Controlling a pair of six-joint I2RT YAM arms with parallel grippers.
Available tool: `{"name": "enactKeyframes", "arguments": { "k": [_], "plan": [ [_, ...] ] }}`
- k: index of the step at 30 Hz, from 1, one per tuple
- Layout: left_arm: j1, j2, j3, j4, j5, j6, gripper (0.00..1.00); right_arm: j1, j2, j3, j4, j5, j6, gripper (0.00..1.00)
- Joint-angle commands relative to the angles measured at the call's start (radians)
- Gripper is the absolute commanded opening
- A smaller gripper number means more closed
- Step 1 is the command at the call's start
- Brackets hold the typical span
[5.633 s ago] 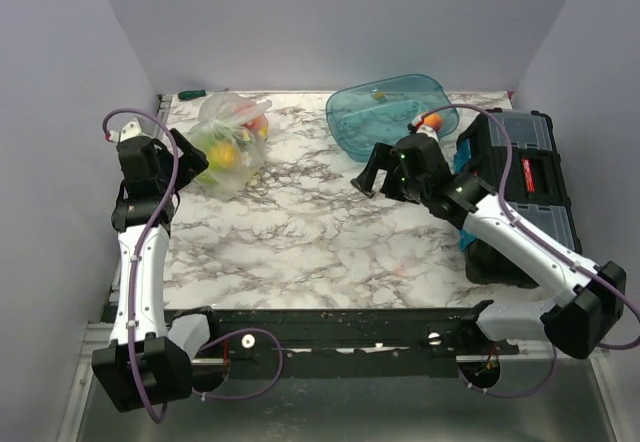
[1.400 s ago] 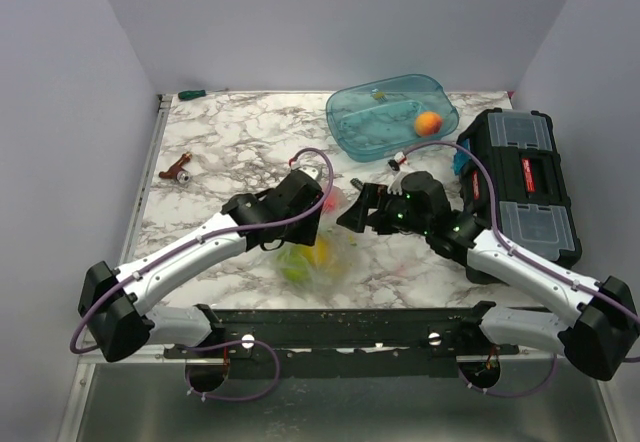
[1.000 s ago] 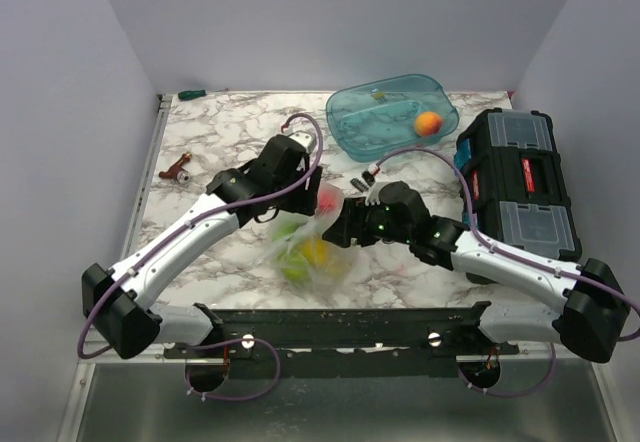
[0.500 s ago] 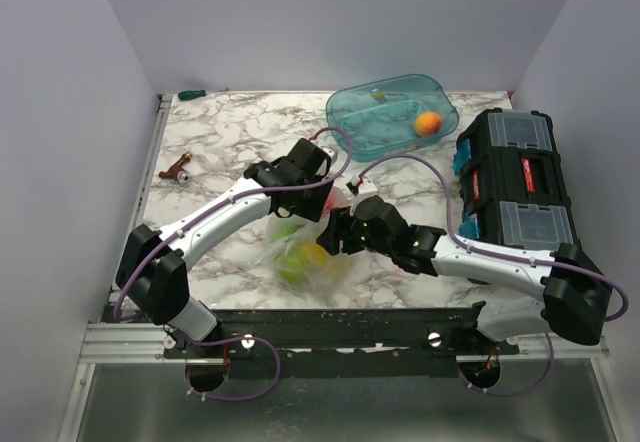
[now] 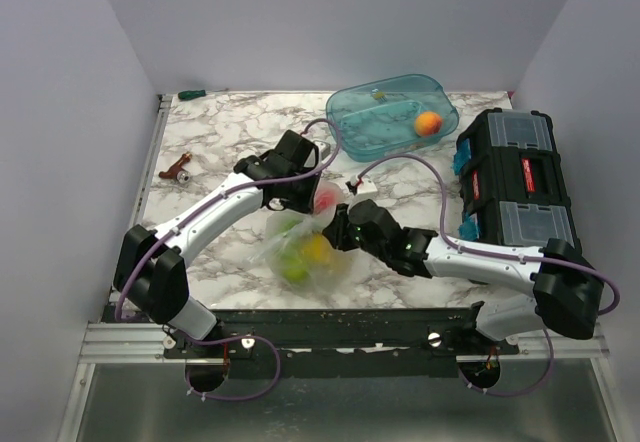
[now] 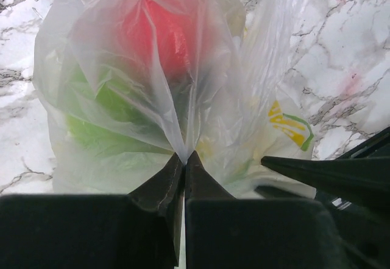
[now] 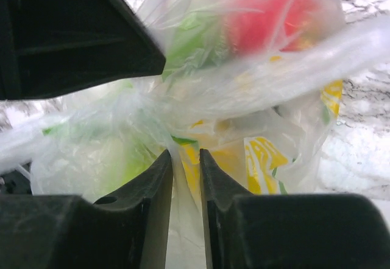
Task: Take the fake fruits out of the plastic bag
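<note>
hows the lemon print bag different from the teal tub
The crinkly lemon-print plastic bag is soft and crumpled; the teal oval plastic tub is rigid. The bag lies toward the front, pinched by the left gripper, with the right gripper closing on it; the tub sits at the far edge, untouched. The bag holds red, green and yellow fruits; the tub an orange ball. Both are see-through.

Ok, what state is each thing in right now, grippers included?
Crinkly see-through lemon-print plastic bag: lying on the marble table, pinched by the left gripper, not emptied.
Glossy red, green and yellow fake fruits: inside the bag.
Left gripper: shut on bag film.
Right gripper: closing on bag film.
Teal-blue see-through oval tub: upright, open, holding an orange ball.
Black toolbox: lids closed.
</note>
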Motion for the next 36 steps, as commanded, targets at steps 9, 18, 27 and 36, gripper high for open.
{"name": "enactKeyframes", "arguments": {
  "k": [9,18,27,36],
  "plan": [
    [0.175,-0.109,-0.021,0.042,0.066,-0.018,0.00,0.007,-0.033,0.017,-0.160,0.212,0.162,0.01],
    [0.194,-0.089,-0.027,0.056,0.069,-0.024,0.00,-0.008,-0.019,0.032,-0.224,0.300,0.263,0.01],
    [0.195,0.021,-0.004,0.111,0.119,-0.013,0.00,-0.094,-0.044,0.022,-0.329,0.275,0.313,0.01],
    [0.252,-0.022,0.036,0.044,0.177,-0.076,0.00,-0.270,-0.105,-0.190,-0.182,0.119,0.164,0.01]
  ]
}}
